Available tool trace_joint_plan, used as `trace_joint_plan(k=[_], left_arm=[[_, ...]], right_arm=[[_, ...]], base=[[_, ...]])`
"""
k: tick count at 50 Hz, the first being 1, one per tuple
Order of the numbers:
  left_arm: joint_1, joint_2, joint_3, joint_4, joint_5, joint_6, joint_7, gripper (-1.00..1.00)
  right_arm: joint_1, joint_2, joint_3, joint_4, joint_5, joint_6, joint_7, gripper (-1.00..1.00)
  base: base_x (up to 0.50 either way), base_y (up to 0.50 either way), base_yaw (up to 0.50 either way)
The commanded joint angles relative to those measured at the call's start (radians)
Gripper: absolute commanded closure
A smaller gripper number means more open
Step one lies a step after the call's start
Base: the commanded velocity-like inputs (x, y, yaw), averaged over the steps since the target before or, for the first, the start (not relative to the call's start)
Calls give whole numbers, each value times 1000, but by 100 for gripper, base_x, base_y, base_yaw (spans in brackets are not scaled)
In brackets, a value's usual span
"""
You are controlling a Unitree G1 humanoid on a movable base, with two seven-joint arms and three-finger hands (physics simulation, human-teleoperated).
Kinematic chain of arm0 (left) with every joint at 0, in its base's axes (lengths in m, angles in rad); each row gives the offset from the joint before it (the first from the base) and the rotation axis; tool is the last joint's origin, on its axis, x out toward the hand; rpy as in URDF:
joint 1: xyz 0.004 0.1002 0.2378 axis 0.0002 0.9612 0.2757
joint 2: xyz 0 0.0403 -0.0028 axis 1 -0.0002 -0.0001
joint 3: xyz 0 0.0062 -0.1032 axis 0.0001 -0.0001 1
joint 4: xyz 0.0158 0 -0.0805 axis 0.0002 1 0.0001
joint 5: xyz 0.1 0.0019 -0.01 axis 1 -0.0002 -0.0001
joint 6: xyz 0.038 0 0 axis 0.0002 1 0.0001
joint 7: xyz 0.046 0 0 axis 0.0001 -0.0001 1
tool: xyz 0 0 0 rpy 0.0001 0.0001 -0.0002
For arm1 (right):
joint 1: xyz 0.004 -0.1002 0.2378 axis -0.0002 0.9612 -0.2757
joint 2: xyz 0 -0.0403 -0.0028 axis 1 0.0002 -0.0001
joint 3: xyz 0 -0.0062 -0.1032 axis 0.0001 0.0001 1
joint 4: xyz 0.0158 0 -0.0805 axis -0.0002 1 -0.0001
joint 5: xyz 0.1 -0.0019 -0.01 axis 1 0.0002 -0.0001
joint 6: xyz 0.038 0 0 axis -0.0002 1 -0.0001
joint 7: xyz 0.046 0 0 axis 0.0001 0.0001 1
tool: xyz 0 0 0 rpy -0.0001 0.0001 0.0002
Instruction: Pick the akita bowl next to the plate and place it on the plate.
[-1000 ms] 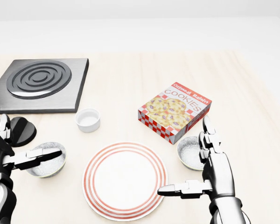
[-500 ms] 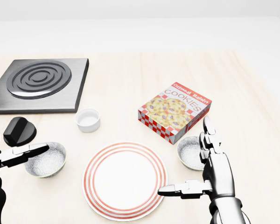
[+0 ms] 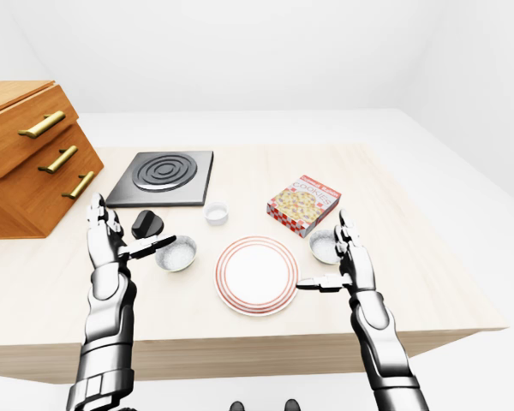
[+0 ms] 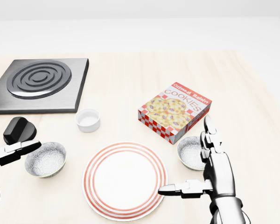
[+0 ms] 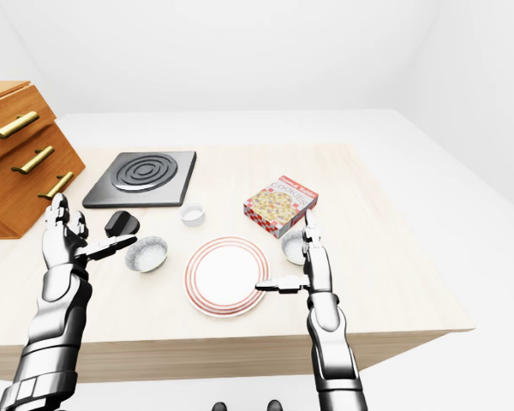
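A white plate (image 4: 125, 179) with red rings lies on the wooden table. Two speckled grey bowls flank it, one on the left (image 4: 45, 159) and one on the right (image 4: 190, 151). My right hand (image 4: 189, 161) is open beside the right bowl: its fingers stand upright along the bowl's right rim, and its thumb points left over the plate's edge. My left hand (image 3: 124, 240) is open left of the left bowl, thumb (image 4: 14, 150) stretched toward the bowl's rim without touching it. Neither hand holds anything.
A cookies box (image 4: 175, 111) lies just above the right bowl. A small white ramekin (image 4: 88, 119) sits above the plate, with a black knob-like object (image 4: 19, 129) to its left. A black stove burner (image 4: 37, 84) is top left, beside a wooden drawer cabinet (image 3: 26, 154).
My left hand has drawn back to the left, and its thumb no longer lies over the left bowl. The right hand, bowls and plate have not moved.
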Motion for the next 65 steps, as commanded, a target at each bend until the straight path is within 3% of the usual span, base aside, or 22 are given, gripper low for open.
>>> trace_joint_plan(k=[1, 5, 6, 8, 9, 10, 11, 13, 14, 23, 25, 35, 36, 38, 39, 49, 50, 54, 58, 61, 64, 65], left_arm=[[-3, 3, 1, 17, -6, -4, 1, -100], [-6, 4, 0, 39, -6, -21, -2, -100], [-4, 4, -1, 28, -7, -11, 1, -100], [1, 3, -2, 10, -7, 2, 5, -100], [-1, 1, -3, 26, -5, -10, 1, -100], [-1, 1, -3, 28, -5, -11, 1, -100], [-8, 2, -3, 60, -3, -36, -5, -100], [-6, 3, -4, 54, -5, -33, -3, -100], [2, 2, -5, 21, -6, -7, 3, -100], [3, -1, -4, 23, -1, -10, 1, -100], [6, -1, -4, 17, 1, -6, 0, -100], [5, -2, -4, 18, 1, -7, -1, -100], [13, -3, -2, 4, 0, 0, -1, -100], [14, -3, -2, 2, 1, 1, -1, -100], [19, -4, 0, -19, -2, 19, 2, -100], [19, -5, 2, -21, 0, 22, 1, -100], [15, -8, 0, 8, 3, -1, -4, -100], [12, -6, -1, 27, 1, -15, -6, -100], [19, -5, -2, -9, -4, 14, 0, -100], [9, -5, -1, 34, -1, -18, -7, -100], [17, -5, -2, -3, -3, 11, 0, -100], [12, -6, -1, 17, -2, -3, -4, -100]], right_arm=[[8, -1, -6, -58, 2, 29, -5, -100], [7, -2, -10, -74, 7, 42, -6, -100], [17, -3, -9, -152, -11, 83, -19, -100], [20, -4, -6, -194, -23, 119, -22, -100], [22, -3, -1, -330, -51, 131, -37, -100], [22, -2, -1, -340, -54, 131, -36, -100], [37, -10, 15, -420, -94, 131, -30, -100], [46, -6, 19, -445, -111, 131, -22, -100], [54, 1, 24, -484, -115, 131, -18, -100], [64, -3, 52, -558, -218, 131, -4, -100], [26, -2, 27, -543, -292, 131, -66, -100], [24, 4, 23, -541, -301, 131, -63, -100], [39, -36, 60, -637, -474, 131, -67, -100], [40, -23, 54, -642, -498, 131, -52, -100], [40, -36, 47, -677, -540, 131, -8, -100], [40, -13, 33, -676, -561, 131, 17, -100], [100, -187, 11, -668, -873, 131, 88, -100], [111, -111, -69, -661, -1018, 131, 159, -100], [111, -95, -100, -685, -1243, 113, 186, -100], [110, -67, -105, -704, -1310, 96, 204, -100], [116, -40, -89, -700, -1379, 105, 216, -100], [120, -35, -84, -697, -1397, 112, 226, -100]], base=[[0, 0, 0], [0, 0, 0], [0, 0, 0], [0, 0, 0], [0, 0, 0], [0, 0, 0], [0, 0, 0], [0, 0, 0], [0, 0, 0], [0, 0, 0], [0, 0, 0], [0, 0, 0], [0, 0, 0], [0, 0, 0], [0, 0, 0], [0, 0, 0], [0, 0, 0], [0, 0, 0], [0, 0, 0], [0, 0, 0], [0, 0, 0], [0, 0, 0]])
